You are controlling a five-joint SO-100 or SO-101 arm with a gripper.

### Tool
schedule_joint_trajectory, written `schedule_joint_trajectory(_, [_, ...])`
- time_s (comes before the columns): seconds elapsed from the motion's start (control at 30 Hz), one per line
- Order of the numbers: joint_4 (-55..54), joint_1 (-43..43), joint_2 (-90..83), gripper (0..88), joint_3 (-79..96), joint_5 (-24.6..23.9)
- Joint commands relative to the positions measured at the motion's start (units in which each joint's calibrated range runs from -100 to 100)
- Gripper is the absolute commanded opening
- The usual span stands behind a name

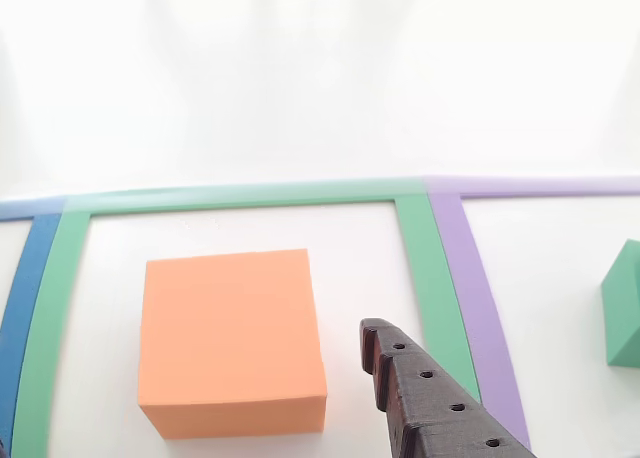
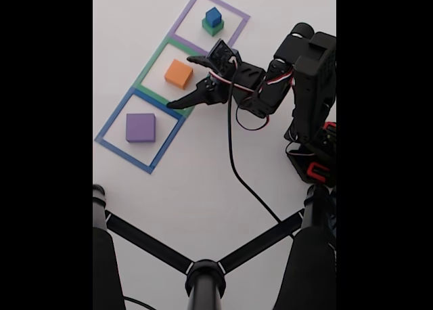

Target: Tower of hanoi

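Foam, by the look of it: in the other view the orange block [image 1: 232,340] shows matte faces, crisp but slightly soft edges and no gloss, so I judge it light, a little compressible and grippy rather than slippery, with nothing fragile about it. It sits flat on the white desk [image 1: 300,98] inside the green taped outline [image 1: 420,268], and one dark finger [image 1: 430,398] rises from the lower edge just to its right, apart from it; part of the green block [image 1: 625,308] shows at the right edge, beyond the purple tape [image 1: 480,288]. In the fixed view the gripper [image 2: 189,81] stands with its fingers spread wide and empty beside the orange block [image 2: 178,74], which lies in the middle square. The small blue cube [image 2: 214,16] rests on the green block [image 2: 212,28] in the far purple outline [image 2: 233,11], and the purple block [image 2: 141,127] lies alone in the near blue outline [image 2: 111,127]. A hold across two opposite flat sides, at mid-height, should serve; the block is wide, but the spread leaves plenty to spare.
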Motion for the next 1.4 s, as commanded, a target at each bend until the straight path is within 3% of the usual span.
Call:
schedule_joint_trajectory(0.0, [-1.6, -0.09, 0.34, 46.8, -0.96, 0.0])
schedule_joint_trajectory(0.4, [-2.25, -1.08, 2.03, 44.7, -1.14, 0.0])
schedule_joint_trajectory(0.93, [-2.41, -2.38, 2.83, 35.4, -3.05, 0.0])
schedule_joint_trajectory(1.37, [-2.33, -2.53, 3.31, 21.3, -3.77, 0.0])
